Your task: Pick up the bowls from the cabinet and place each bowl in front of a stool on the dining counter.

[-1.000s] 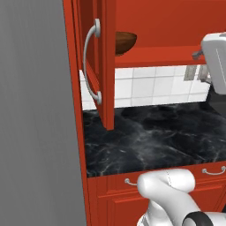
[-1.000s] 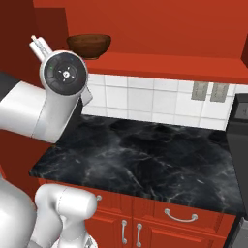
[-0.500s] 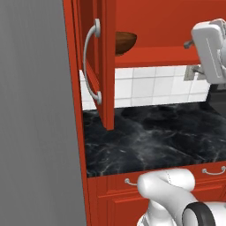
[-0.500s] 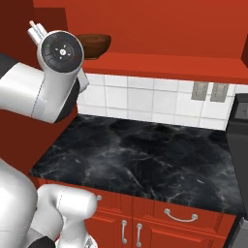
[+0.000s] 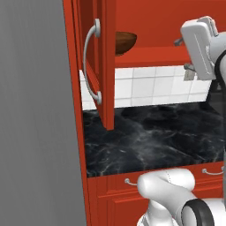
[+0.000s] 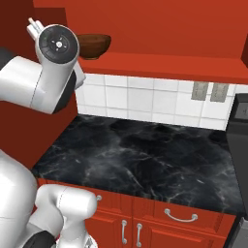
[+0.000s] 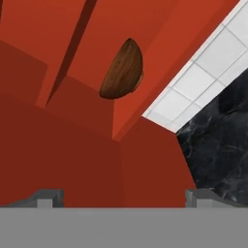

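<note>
A glossy dark reddish-brown bowl (image 5: pixel 125 42) (image 6: pixel 94 45) (image 7: pixel 123 70) sits on the red shelf (image 5: pixel 154 55) of the cabinet, just behind its open door (image 5: pixel 106 66) with the long white handle (image 5: pixel 90 62). My gripper (image 5: pixel 182 54) (image 7: pixel 123 198) hangs at shelf height, to the right of the bowl and well apart from it. It points toward the bowl, and its jaws stand open with nothing between them. The stool and the dining counter are out of view.
A black worktop (image 5: pixel 154 141) (image 6: pixel 140 155) runs below the cabinet, with white wall tiles (image 6: pixel 140 97) behind it and red drawers (image 6: pixel 179 215) under it. A grey wall (image 5: pixel 35 110) stands on the left. A dark appliance (image 6: pixel 240 135) stands at the right.
My hand has risen from below the shelf to shelf height and shifted a little toward the cabinet. The bowl and the door have not moved.
</note>
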Tool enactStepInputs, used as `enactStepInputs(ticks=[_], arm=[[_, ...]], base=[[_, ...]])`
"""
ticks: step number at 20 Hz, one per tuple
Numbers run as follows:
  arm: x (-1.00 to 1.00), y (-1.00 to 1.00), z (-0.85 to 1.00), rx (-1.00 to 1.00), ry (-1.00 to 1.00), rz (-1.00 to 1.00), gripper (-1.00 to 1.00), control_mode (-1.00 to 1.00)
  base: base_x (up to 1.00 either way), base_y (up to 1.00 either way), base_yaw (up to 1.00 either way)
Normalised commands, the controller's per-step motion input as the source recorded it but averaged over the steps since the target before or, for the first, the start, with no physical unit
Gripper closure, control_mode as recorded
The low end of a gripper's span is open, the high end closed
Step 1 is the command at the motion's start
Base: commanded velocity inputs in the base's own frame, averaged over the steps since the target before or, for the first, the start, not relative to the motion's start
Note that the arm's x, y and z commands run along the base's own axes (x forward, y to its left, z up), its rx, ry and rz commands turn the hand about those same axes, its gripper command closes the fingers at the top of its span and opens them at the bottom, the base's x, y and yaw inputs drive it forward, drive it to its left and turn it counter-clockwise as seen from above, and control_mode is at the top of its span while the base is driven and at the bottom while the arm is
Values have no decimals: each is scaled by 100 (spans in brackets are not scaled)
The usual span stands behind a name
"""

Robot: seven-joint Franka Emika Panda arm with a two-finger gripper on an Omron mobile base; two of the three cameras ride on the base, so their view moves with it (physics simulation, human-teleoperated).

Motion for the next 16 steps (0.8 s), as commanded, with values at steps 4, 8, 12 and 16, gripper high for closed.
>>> enactStepInputs(ticks=[4, 8, 12, 16], arm=[[20, 1, -2, 0, 0, 0, -100, -100], [36, 6, -4, 0, 0, 0, -100, -100], [42, 8, -14, 0, 0, 0, -100, -100], [44, 5, -18, 0, 0, 0, -100, -100]], base=[[0, 0, 0], [0, 0, 0], [0, 0, 0], [0, 0, 0]])
